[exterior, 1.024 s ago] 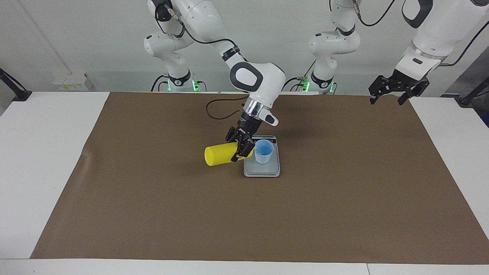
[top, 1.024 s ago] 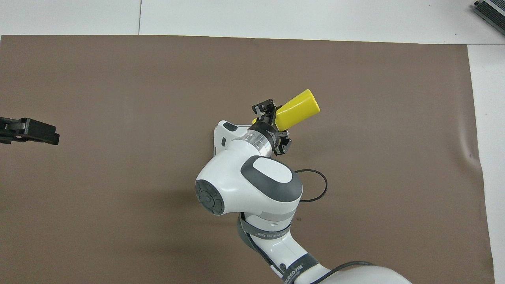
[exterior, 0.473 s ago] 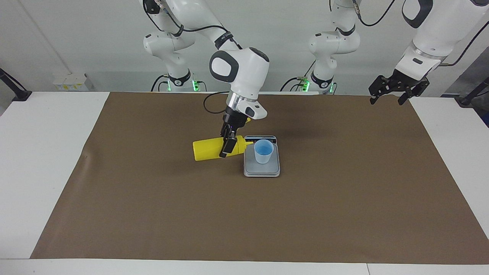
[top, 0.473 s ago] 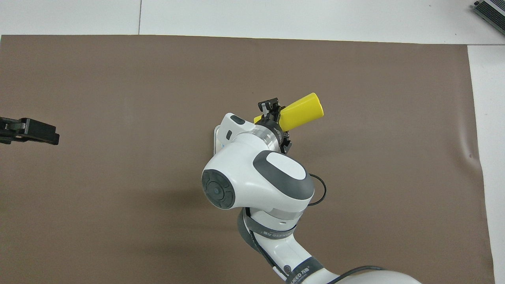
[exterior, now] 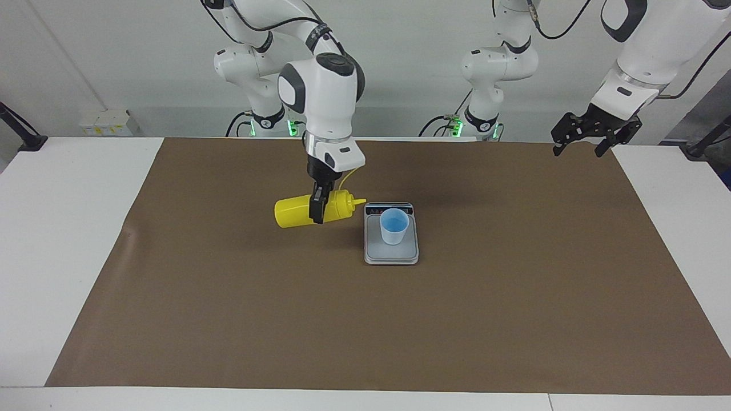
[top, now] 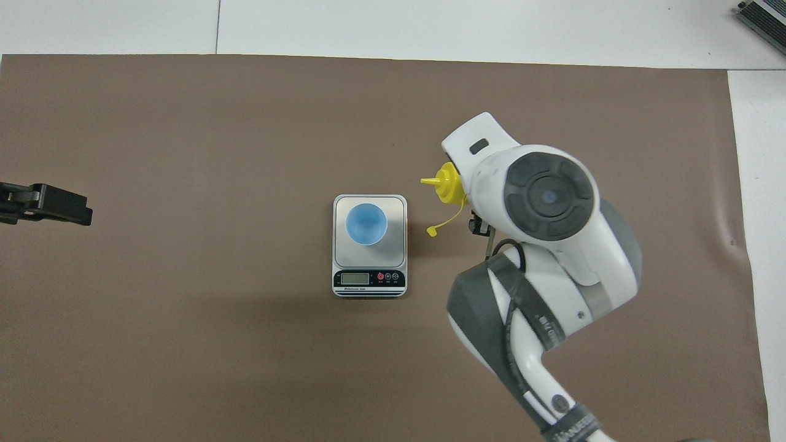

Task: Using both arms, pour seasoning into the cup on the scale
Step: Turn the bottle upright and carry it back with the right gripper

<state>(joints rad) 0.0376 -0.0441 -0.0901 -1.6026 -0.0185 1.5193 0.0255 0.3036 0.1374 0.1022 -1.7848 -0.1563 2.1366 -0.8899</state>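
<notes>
Take the scale (exterior: 391, 242) as your landmark. Your right end effector (exterior: 317, 210) is clamped on the seasoning bottle (exterior: 308, 210), which it holds on its side in the air, just beside the scale toward the right arm's end of the worktop. The cone nozzle (exterior: 358, 201) points at the scale and stops short of its edge. The cap hangs loose on its strap (top: 443, 223), so the nozzle is open.

The cup (exterior: 394, 226) stands upright on the weighing plate, and the nozzle is not over it. From here you cannot tell whether any seasoning has landed inside. I judge the step in hand to be putting the bottle back after the pour, with the bottle off the cup at this instant.

If more is needed, the next move calls for bringing the nozzle over the cup's rim and tipping it downward without knocking the cup. If the pour is finished, turn the bottle upright and set it down clear of the scale.

Your left end effector (exterior: 594, 132) waits with its fingers apart, in the air over the worktop's edge, well apart from the scale, at the left arm's end.
</notes>
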